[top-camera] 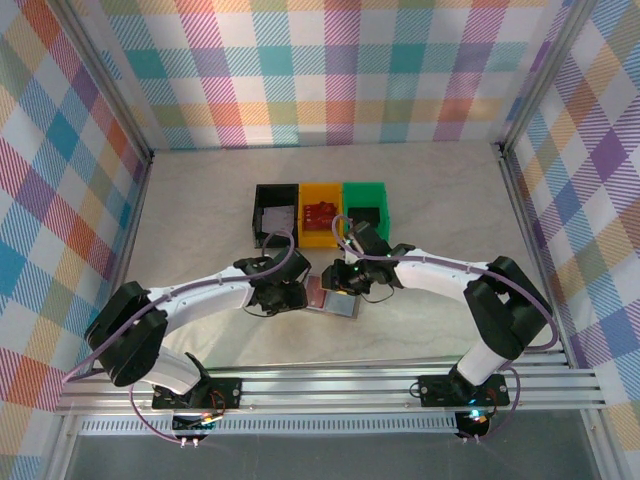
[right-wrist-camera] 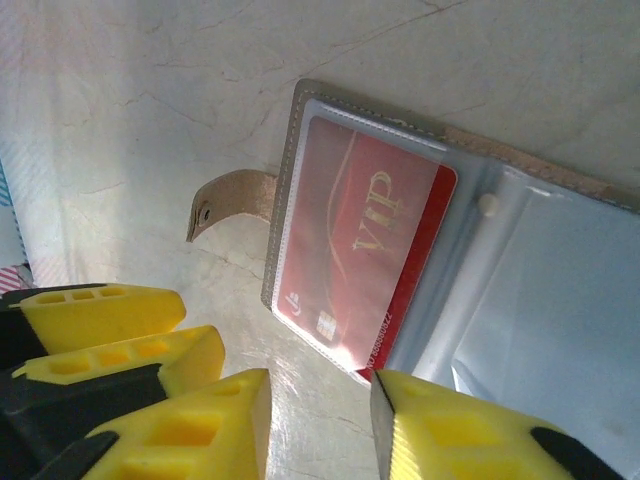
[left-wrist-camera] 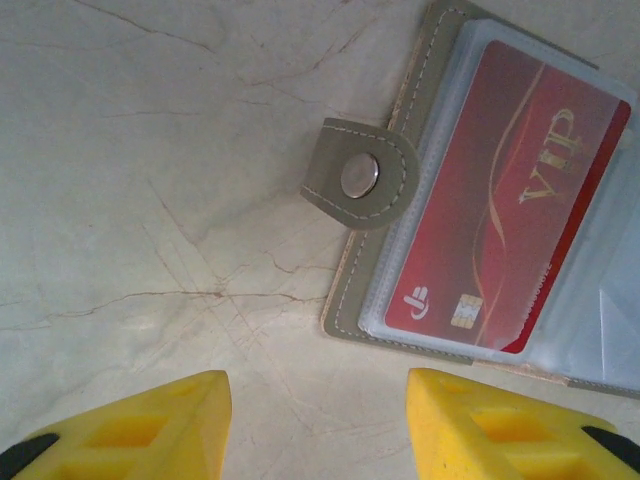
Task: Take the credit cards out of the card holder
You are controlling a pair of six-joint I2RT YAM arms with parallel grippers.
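1. Card holder (top-camera: 338,302) lay opened flat on the pale marbled table (top-camera: 190,210), between the two grippers and on the near side of a row of three bins.
2. A red VIP card (left-wrist-camera: 505,205) sat in the clear sleeve (right-wrist-camera: 560,310) of the panel nearest the snap tab (left-wrist-camera: 362,176). A thin strip of bare red showed past the sleeve's edge on the fold side.
3. The snap tab stuck out from the holder's stitched grey edge, stud up, over bare table.
4. The left gripper (left-wrist-camera: 315,410) had its yellow fingers spread wide with nothing but table between them, just beside the tab edge of the holder.
5. The right gripper (right-wrist-camera: 320,400) was also spread and held nothing. One finger sat close to the card's lower corner, though contact could not be told.
6. In the right wrist view, the left gripper's fingers appeared at the left edge, just beside the right gripper.
7. Behind the holder stood the black bin (top-camera: 262,222), the yellow bin (top-camera: 321,238) and the green bin (top-camera: 382,200), side by side and touching. A red item (top-camera: 320,213) lay in the yellow one.
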